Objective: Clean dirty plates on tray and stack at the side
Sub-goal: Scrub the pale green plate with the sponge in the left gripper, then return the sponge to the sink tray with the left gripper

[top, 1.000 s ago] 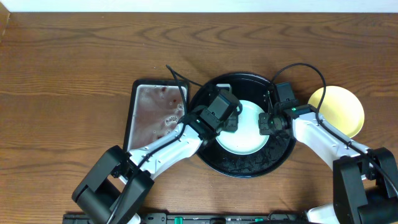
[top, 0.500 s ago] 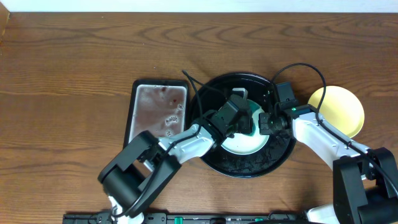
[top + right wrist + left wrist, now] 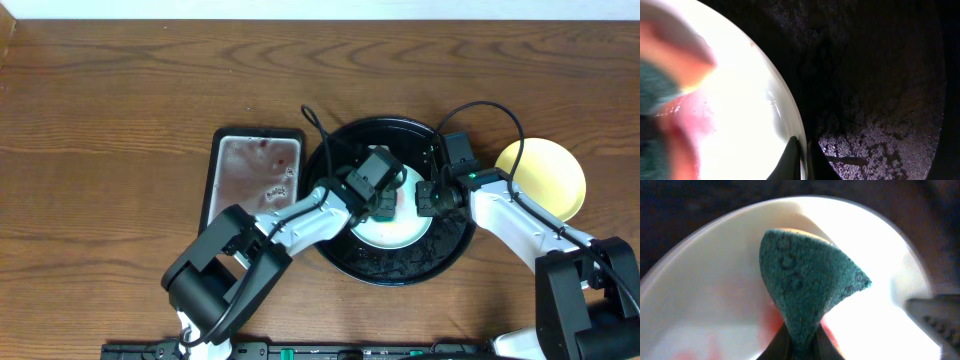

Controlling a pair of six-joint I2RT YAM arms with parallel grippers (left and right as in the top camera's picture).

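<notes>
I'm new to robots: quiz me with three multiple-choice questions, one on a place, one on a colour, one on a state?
1. The yellow plate lies: A in the tray; B on the table, right of the tray; C under the sponge.
2. The sponge is: A green; B red; C white.
3. The right gripper is: A open above the table; B shut on the pale plate's rim; C holding the sponge.
Answers: 1 B, it rests on wood beside the tray; 2 A, the left wrist view shows green; 3 B, it pinches the rim.
</notes>
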